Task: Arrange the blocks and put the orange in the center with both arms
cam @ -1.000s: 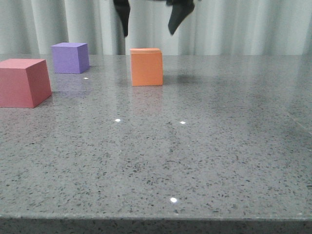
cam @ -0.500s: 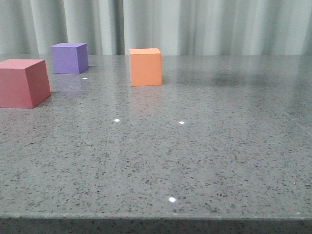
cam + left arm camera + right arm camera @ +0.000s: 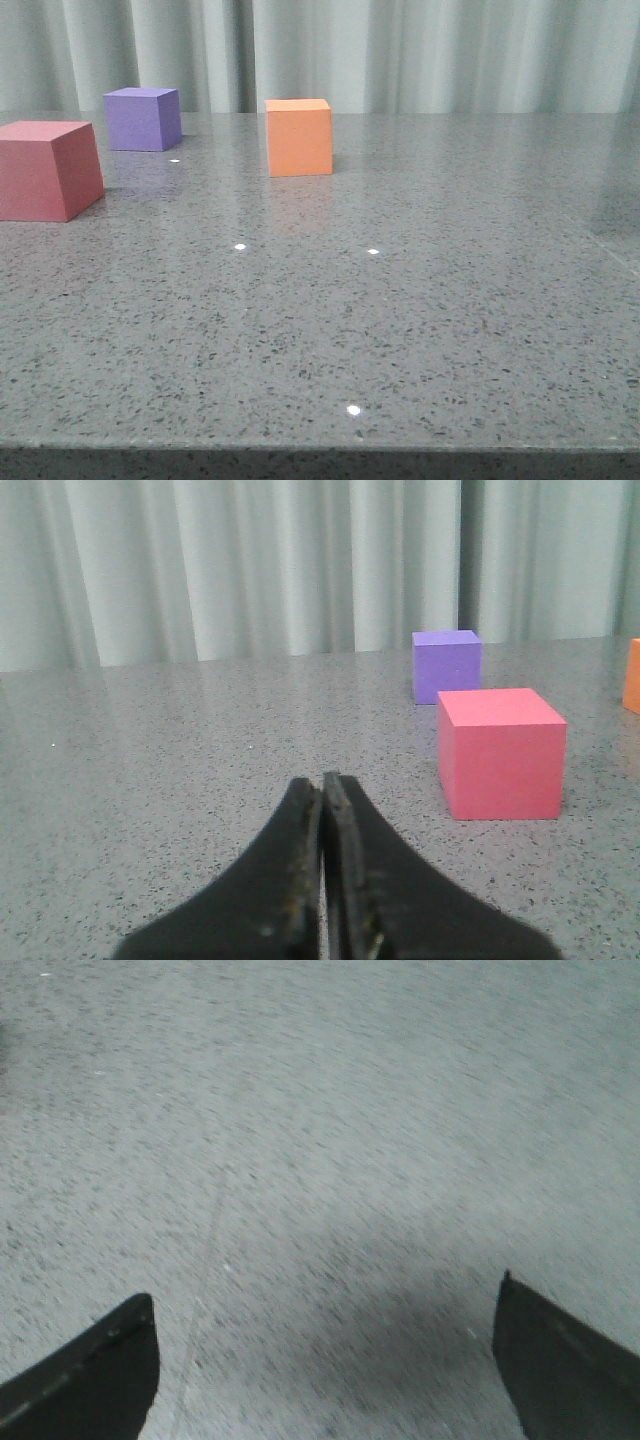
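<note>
The orange cube (image 3: 299, 137) stands on the grey table toward the back, near the middle. The purple cube (image 3: 144, 118) stands at the back left, and the red-pink cube (image 3: 47, 168) is nearer, at the far left. No gripper shows in the front view. In the left wrist view my left gripper (image 3: 323, 785) is shut and empty, low over the table, with the red-pink cube (image 3: 500, 752), the purple cube (image 3: 447, 665) and an edge of the orange cube (image 3: 633, 675) ahead of it. In the right wrist view my right gripper (image 3: 325, 1305) is open and empty above bare table.
The grey speckled table (image 3: 400, 320) ends at a front edge close to the camera. A pale curtain (image 3: 420, 50) hangs behind the table. The right wrist view is blurred by motion.
Earlier two open black fingers hung above the orange cube at the top of the front view. They have left that view. The cubes have not moved.
</note>
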